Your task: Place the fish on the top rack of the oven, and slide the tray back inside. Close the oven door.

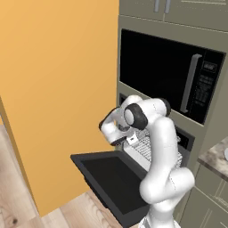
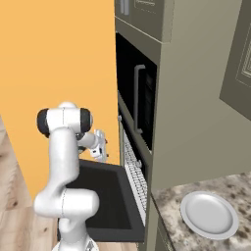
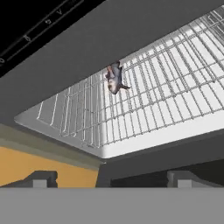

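The oven (image 1: 187, 138) sits in the grey-beige cabinet wall, below the black microwave (image 1: 169, 73) with its vertical grey handle. The oven door (image 1: 113, 178) hangs fully down, a wide black panel stretching out towards the robot and to the left of its white arm. Above the door the top rack (image 3: 144, 109), a silver wire grid, sits inside the cavity, behind the lowered door; in the right base view it shows edge-on between the door and the cabinet front.

On the granite counter to the right lies a round white plate (image 2: 209, 214), bare.

The gripper (image 1: 126, 139) hovers near the front left of the rack, its jaws spread wide and holding nothing; in the hand view the two dark fingertips (image 3: 41, 178) stand far apart at the bottom.

The fish (image 3: 115, 77), small and dark grey, lies on the bars of the rack towards its far side, back from the oven opening and well apart from the fingers.

By this showing the first step looks done: the fish rests on the rack and has been let go. What remains, as judged here, is to swing the door up shut
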### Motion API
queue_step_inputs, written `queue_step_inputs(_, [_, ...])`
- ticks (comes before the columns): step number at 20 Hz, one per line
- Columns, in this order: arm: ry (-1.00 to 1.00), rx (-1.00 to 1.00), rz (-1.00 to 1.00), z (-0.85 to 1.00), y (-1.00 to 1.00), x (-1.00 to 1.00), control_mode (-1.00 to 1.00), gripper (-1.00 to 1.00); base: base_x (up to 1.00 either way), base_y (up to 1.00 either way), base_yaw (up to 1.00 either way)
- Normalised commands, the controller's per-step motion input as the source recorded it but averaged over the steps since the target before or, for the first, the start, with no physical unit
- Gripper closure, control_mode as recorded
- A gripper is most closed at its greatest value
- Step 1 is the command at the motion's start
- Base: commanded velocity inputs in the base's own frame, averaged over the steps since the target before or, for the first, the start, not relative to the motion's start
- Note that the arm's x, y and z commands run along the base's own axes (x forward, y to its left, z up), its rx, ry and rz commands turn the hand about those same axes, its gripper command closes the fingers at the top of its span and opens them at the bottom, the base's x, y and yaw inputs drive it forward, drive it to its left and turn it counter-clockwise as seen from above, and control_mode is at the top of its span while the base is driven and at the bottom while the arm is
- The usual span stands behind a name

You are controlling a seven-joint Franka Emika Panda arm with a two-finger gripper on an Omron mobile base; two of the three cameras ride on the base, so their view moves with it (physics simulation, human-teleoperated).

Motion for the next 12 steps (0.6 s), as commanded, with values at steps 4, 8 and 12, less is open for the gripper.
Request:
queue_step_inputs(4, [-0.54, 0.00, 0.00, 0.99, 0.75, -1.00, -1.00, -1.00, 0.00, 0.00, 0.00])
queue_step_inputs(8, [-0.55, 0.00, 0.00, 1.00, 0.62, -1.00, -1.00, -1.00, 0.00, 0.00, 0.00])
queue_step_inputs(12, [-0.38, 0.00, -0.02, 0.96, 0.61, -0.91, -1.00, -1.00, 0.00, 0.00, 0.00])
